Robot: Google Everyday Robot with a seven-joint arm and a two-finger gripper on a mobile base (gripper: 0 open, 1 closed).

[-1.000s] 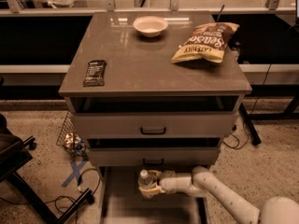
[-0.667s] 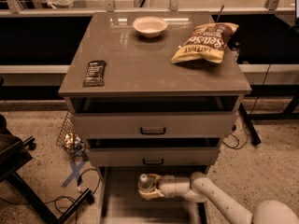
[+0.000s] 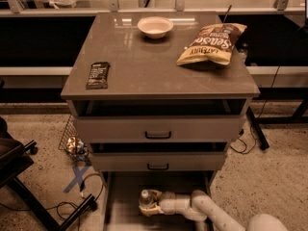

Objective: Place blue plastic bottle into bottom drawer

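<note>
The blue plastic bottle (image 3: 146,198) with its white cap up stands low over the pale floor of the bottom drawer (image 3: 124,196), which is pulled out at the foot of the grey cabinet. My gripper (image 3: 150,207) reaches in from the lower right and is shut on the bottle's body, with the white arm trailing off to the bottom right. The bottle's lower part is hidden by the fingers.
The two upper drawers (image 3: 158,128) with black handles stand slightly pulled out above. On the cabinet top lie a white bowl (image 3: 155,26), a chip bag (image 3: 211,43) and a dark snack bar (image 3: 98,74). A wire basket (image 3: 72,141) and cables sit on the floor at left.
The gripper and bottle have shifted slightly left and lower inside the bottom drawer. Nothing else moved.
</note>
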